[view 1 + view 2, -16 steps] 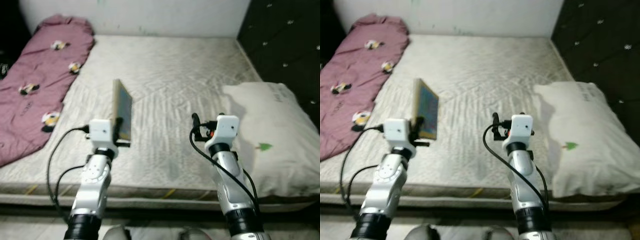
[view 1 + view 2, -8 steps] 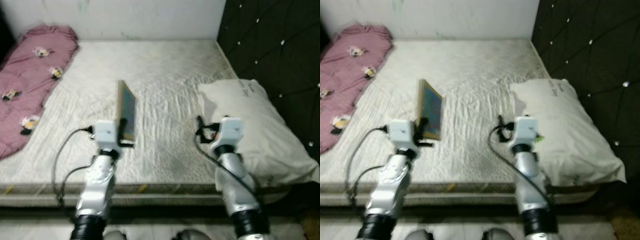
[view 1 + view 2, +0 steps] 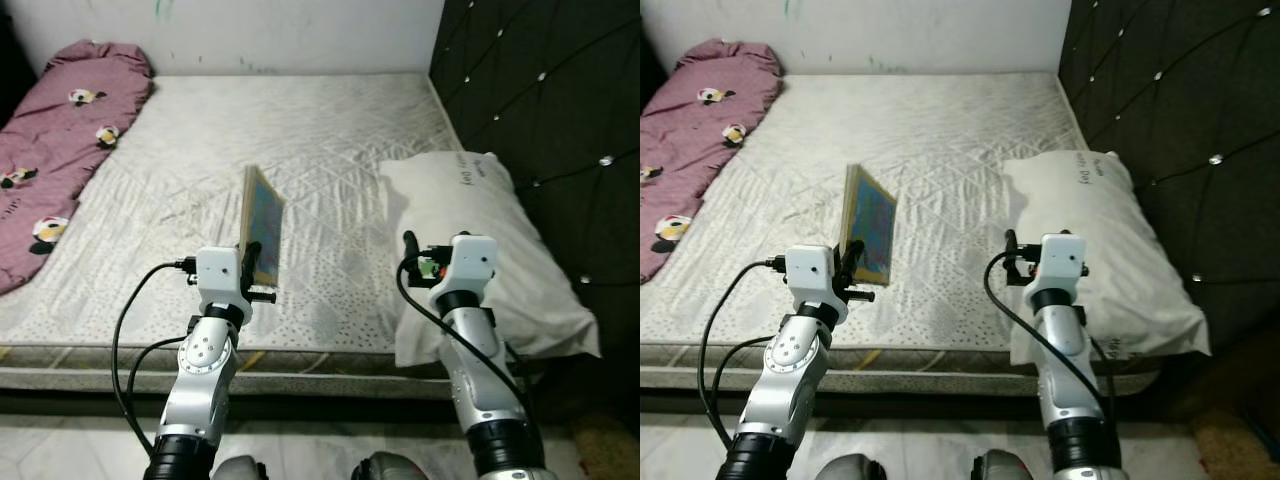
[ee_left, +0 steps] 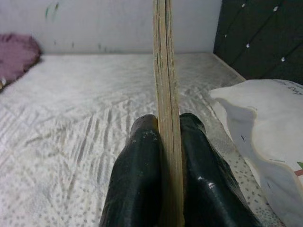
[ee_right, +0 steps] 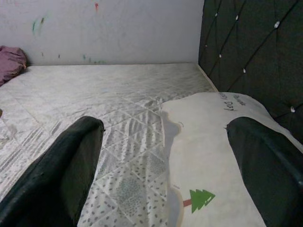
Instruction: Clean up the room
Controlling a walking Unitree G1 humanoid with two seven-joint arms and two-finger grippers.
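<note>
A thin book (image 3: 262,223) with a colourful cover stands upright on edge above the near part of the mattress (image 3: 300,140), clamped in my left gripper (image 3: 252,262). In the left wrist view its yellowed page edge (image 4: 164,94) runs straight up between the two black fingers (image 4: 137,184). My right gripper (image 3: 418,258) is held open with nothing between its fingers (image 5: 57,175), over the near end of a white pillow (image 3: 1090,240) with a small green tree print (image 5: 199,198).
A maroon patterned blanket (image 3: 60,120) lies bunched along the mattress's left side. A dark tufted headboard (image 3: 540,90) rises on the right, a pale wall (image 3: 250,30) behind. The mattress's front edge (image 3: 300,355) is just below my wrists, tiled floor beneath.
The camera has swung right, so the headboard and pillow take up more of the view. My left gripper still holds the book upright; the right stays open.
</note>
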